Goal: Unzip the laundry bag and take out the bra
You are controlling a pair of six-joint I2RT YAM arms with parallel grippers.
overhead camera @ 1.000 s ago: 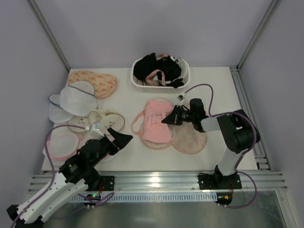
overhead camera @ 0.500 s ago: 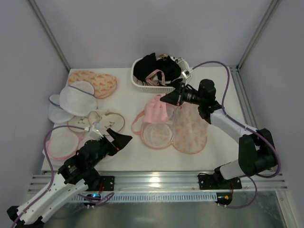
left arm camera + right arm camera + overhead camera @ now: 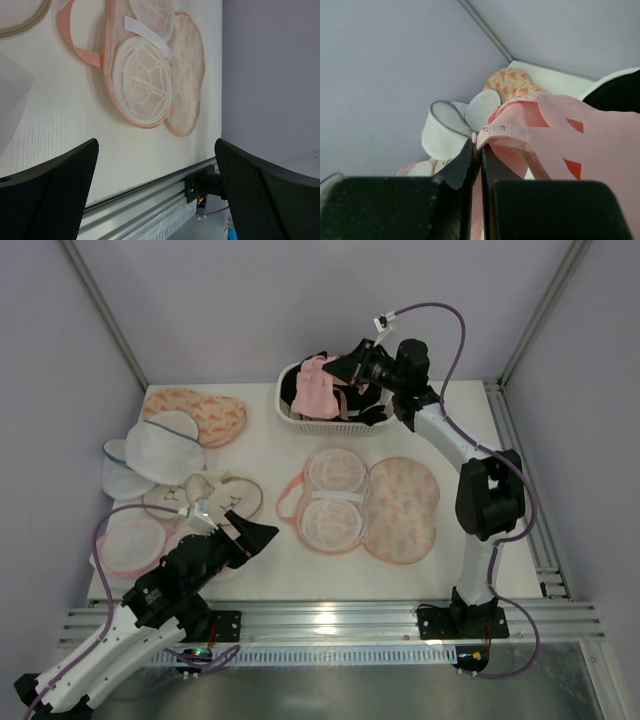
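Right pincer (image 3: 351, 366) pinches bra (image 3: 314, 392) over garment-filled basket (image 3: 322, 427).

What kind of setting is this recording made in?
Probably a lab test cell, not a home: plain walls on metal framing, an aluminium rail edging the white table, laundry bags laid out.

Pale lilac walls (image 3: 300, 300) enclose a white table (image 3: 280, 575) (metal-framed corners).
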